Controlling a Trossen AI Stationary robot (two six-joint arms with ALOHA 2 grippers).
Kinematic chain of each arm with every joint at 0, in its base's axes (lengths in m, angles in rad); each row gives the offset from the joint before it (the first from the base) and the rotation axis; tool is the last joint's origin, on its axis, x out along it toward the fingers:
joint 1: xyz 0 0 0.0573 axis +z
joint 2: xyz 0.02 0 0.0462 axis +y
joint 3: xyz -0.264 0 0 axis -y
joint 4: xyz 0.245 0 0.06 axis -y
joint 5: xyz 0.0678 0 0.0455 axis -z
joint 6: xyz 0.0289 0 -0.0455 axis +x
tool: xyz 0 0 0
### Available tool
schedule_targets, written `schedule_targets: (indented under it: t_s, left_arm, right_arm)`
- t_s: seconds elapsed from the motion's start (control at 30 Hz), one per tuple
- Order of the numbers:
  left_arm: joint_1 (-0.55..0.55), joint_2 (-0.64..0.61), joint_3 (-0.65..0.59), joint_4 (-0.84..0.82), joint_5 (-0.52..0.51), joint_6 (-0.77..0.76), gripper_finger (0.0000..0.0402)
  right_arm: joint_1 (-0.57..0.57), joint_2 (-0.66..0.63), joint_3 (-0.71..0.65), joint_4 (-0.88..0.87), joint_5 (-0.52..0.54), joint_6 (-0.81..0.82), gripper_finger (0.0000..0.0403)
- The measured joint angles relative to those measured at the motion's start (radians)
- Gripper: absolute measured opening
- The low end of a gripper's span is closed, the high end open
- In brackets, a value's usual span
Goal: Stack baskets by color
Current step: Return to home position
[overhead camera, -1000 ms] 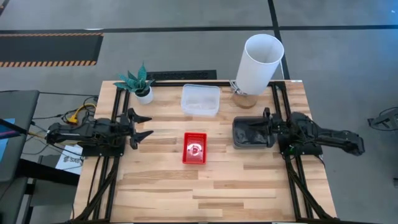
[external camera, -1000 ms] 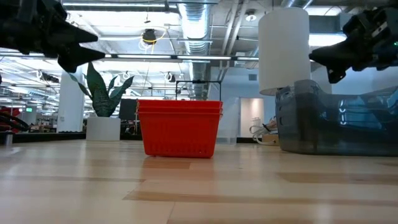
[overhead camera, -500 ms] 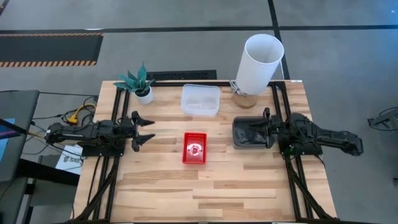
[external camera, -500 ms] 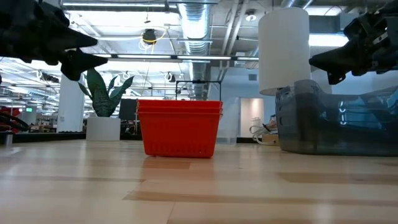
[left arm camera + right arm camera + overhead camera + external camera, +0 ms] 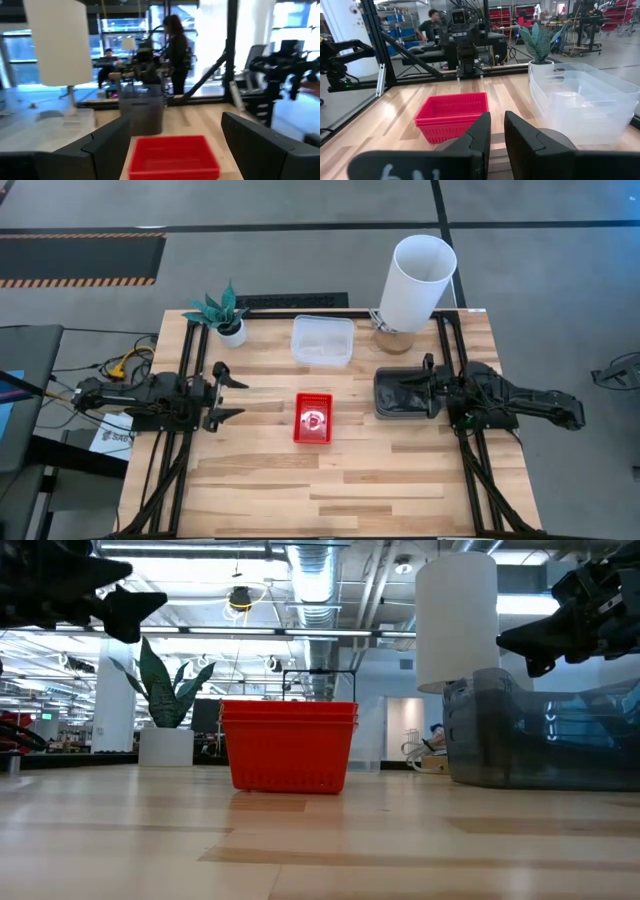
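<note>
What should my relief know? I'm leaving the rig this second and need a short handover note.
Left gripper: open, empty, at the left edge of the table.
Right gripper: fingers nearly together, empty, over the right edge of the dark grey stack.
Red stack: centre, three nested.
Clear stack: at the back, three nested.
Done: one stack per colour, no loose basket in view.
Left: probably only parking both arms at home.

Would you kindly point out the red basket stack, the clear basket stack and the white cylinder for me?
red basket stack (image 5: 312,419), high view, floor of the top basket.
clear basket stack (image 5: 322,341), high view, floor of the top basket.
white cylinder (image 5: 412,292), high view, its outer side wall.
</note>
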Motion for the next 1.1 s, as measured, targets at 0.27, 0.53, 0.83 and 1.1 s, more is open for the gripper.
schedule_targets:
  t_s: [0.27, 0.53, 0.83, 1.1]
  left_arm:
    - [0.000, 0.011, 0.003, -0.114, -0.053, 0.065, 0.0298]
    - [0.000, 0.011, 0.004, -0.118, -0.054, 0.052, 0.0298]
    - [0.000, 0.011, 0.005, -0.120, -0.054, 0.051, 0.0298]
    - [0.000, 0.011, 0.006, -0.122, -0.056, 0.049, 0.0298]
  right_arm:
    - [0.000, 0.000, -0.001, -0.001, 0.000, 0.000, 0.0075]
    - [0.000, 0.000, -0.001, -0.001, 0.000, 0.000, 0.0075]
    - [0.000, 0.000, -0.001, -0.001, 0.000, 0.000, 0.0075]
    - [0.000, 0.000, -0.001, -0.001, 0.000, 0.000, 0.0075]
